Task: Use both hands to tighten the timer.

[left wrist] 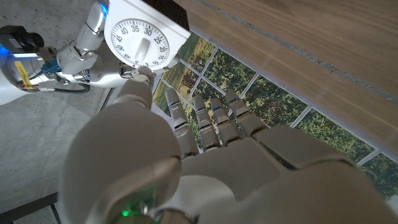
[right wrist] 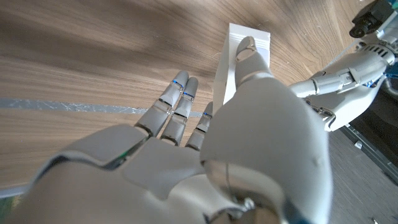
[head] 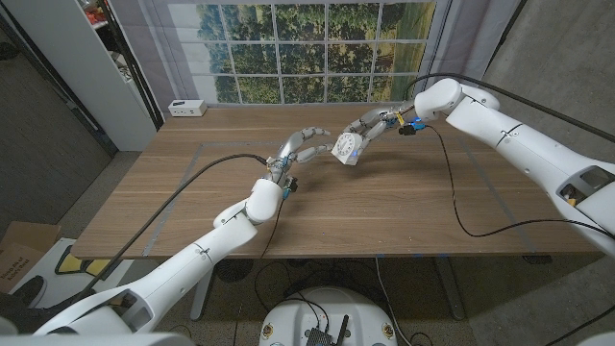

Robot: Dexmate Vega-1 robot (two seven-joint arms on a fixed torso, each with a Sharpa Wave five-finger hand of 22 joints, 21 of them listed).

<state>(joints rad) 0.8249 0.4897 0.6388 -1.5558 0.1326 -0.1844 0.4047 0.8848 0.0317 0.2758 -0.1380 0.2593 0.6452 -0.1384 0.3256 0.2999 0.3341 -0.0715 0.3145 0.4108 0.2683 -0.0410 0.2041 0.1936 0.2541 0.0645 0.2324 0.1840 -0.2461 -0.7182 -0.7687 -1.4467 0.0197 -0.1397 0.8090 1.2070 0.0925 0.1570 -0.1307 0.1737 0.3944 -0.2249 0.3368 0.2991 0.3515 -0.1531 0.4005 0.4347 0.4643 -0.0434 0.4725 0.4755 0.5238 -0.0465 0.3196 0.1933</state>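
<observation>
- Spreading under everything is the wooden table [head: 384, 211], which I take as my landmark; a line of tape runs along its surface.
- Reaching in from the table's near edge, my left arm [head: 192, 255] carries a black cable along it; my right arm [head: 519, 130] comes in over the far right corner.
- My right hand [head: 370, 125] is above the table's far middle and grips the timer from behind; in the right wrist view the thumb [right wrist: 249, 53] presses on the casing's upper edge while the other fingers [right wrist: 177, 102] lie along its back.
- My left hand [head: 298, 149] hovers over the table just beside the timer, fingers apart and holding nothing; in the left wrist view its thumb [left wrist: 140, 84] tip touches the timer's lower edge.
- The timer [head: 347, 148], white with a round numbered dial, is held clear above the table between my two hands, its face turned toward my left hand.
- A small white box [head: 186, 108] sits at the table's far left corner.
</observation>
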